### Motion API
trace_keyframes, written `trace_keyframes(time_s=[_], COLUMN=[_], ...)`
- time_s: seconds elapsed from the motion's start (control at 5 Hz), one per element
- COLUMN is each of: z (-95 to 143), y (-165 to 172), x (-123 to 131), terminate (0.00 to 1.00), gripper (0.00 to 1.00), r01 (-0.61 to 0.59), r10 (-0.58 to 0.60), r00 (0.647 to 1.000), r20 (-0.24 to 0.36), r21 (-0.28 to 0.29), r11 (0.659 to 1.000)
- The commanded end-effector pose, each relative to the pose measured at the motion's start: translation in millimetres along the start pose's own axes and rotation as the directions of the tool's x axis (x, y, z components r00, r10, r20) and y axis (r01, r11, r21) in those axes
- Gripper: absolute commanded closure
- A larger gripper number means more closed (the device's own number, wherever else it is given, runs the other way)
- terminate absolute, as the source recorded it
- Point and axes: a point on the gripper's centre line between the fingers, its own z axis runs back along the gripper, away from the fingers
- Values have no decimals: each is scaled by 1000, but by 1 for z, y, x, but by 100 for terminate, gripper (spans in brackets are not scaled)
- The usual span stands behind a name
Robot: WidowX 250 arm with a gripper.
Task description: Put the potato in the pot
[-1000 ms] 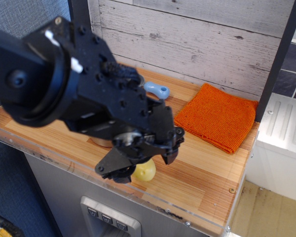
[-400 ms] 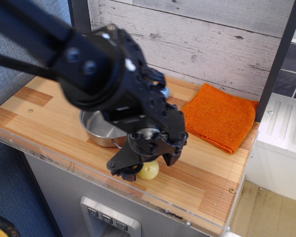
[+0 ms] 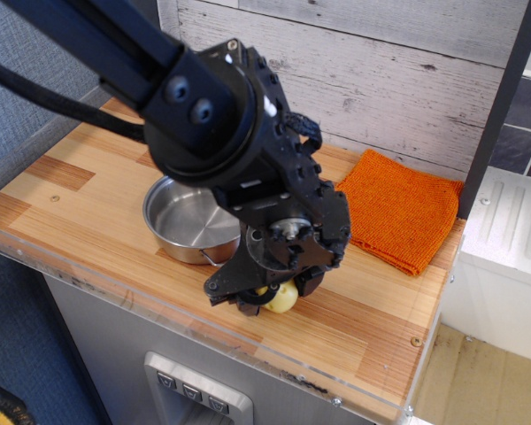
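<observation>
Gripper (image 3: 270, 297) low over potato (image 3: 283, 299), black fingers straddling it on either side. Whether pads press it: cannot tell, view blocked by wrist housing. Potato on wooden counter (image 3: 363, 328) near front edge, only its lower front part showing at 6 o'clock under gripper. Skin smooth, pale yellow; long axis hidden. Pot (image 3: 188, 221) at 10 o'clock from potato, near, shiny, nothing inside. Likely move: close, lift, carry toward 10 o'clock. Orange cloth (image 3: 398, 212) at 2 o'clock, well apart.
</observation>
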Motion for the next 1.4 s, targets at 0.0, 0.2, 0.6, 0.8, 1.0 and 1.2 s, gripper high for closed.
trace_keyframes(time_s=[0.0, 0.2, 0.6, 0.8, 1.0, 1.2], z=[14, 33, 68, 67, 61, 54], y=[-23, -38, -43, -34, -22, -16], x=[6, 15, 42, 62, 81, 91], terminate=[0, 0, 0, 0, 0, 0], gripper=[100, 100, 100, 100, 100, 100], r01=[54, 105, 166, 171, 148, 115], r10=[-52, -98, -149, -154, -137, -105], r00=[998, 993, 975, 974, 975, 979], r20=[27, 70, 163, 169, 177, 177], r21=[-79, -104, -94, -92, -51, -48], r11=[995, 989, 982, 981, 988, 992])
